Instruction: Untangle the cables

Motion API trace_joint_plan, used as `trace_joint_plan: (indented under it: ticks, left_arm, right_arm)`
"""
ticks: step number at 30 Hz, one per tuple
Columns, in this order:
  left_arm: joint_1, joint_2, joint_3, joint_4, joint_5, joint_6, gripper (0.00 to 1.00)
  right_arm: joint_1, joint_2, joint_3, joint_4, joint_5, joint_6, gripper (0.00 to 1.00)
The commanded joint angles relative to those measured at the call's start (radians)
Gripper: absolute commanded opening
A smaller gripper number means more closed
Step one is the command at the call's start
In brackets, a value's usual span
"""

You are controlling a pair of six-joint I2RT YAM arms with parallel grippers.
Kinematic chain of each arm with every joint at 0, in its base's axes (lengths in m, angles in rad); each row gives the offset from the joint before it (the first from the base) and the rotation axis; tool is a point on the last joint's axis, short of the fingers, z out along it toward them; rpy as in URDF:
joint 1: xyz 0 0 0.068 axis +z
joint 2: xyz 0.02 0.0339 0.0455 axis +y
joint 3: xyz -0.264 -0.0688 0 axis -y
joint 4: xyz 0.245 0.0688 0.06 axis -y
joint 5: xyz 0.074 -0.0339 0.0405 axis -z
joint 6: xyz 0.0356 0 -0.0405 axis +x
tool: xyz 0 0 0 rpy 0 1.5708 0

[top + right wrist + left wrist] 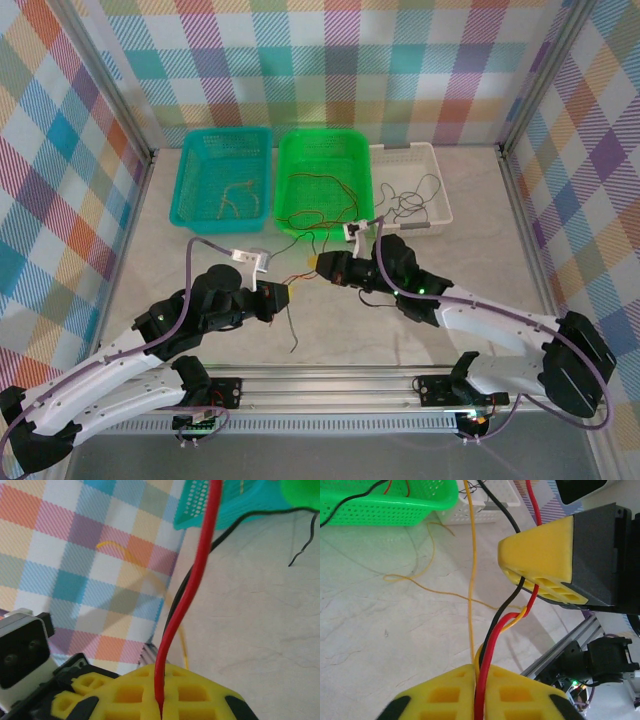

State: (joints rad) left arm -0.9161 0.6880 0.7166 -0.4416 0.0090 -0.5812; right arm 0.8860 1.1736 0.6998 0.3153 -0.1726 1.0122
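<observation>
My left gripper and right gripper nearly meet at the table's middle, with thin cables strung between them. In the left wrist view the left gripper is shut on a red cable, a black cable and a yellow wire. The red and black ones run up behind the right gripper's yellow finger. The right gripper is shut on the red cable; a black cable runs behind it. More red and orange wires trail into the green basket.
A teal basket at back left holds tan wires. A white basket at back right holds dark wires. One dark wire end hangs over the marble table from the left gripper. Checked walls stand all round.
</observation>
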Motion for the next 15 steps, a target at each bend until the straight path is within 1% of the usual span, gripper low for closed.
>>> trace_joint_plan:
  ticks: [1, 4, 6, 10, 15]
  left_arm:
    - [-0.003, -0.015, 0.013, -0.017, -0.017, 0.019, 0.25]
    - [-0.002, -0.015, 0.037, -0.028, -0.025, 0.037, 0.41]
    - [-0.003, -0.013, 0.055, -0.046, -0.032, 0.053, 0.47]
    - [-0.003, -0.013, 0.062, -0.054, -0.048, 0.062, 0.55]
    - [-0.003, 0.023, 0.047, -0.007, -0.014, 0.043, 0.6]
  right_arm:
    - [-0.016, -0.017, 0.008, -0.122, 0.08, -0.065, 0.0]
    - [-0.016, -0.017, 0.013, -0.146, 0.066, -0.088, 0.0]
    - [-0.016, -0.025, 0.016, -0.162, 0.062, -0.109, 0.0]
    - [-0.015, -0.063, 0.004, -0.168, 0.061, -0.146, 0.0]
    - [-0.016, -0.088, -0.004, -0.084, -0.073, -0.213, 0.0]
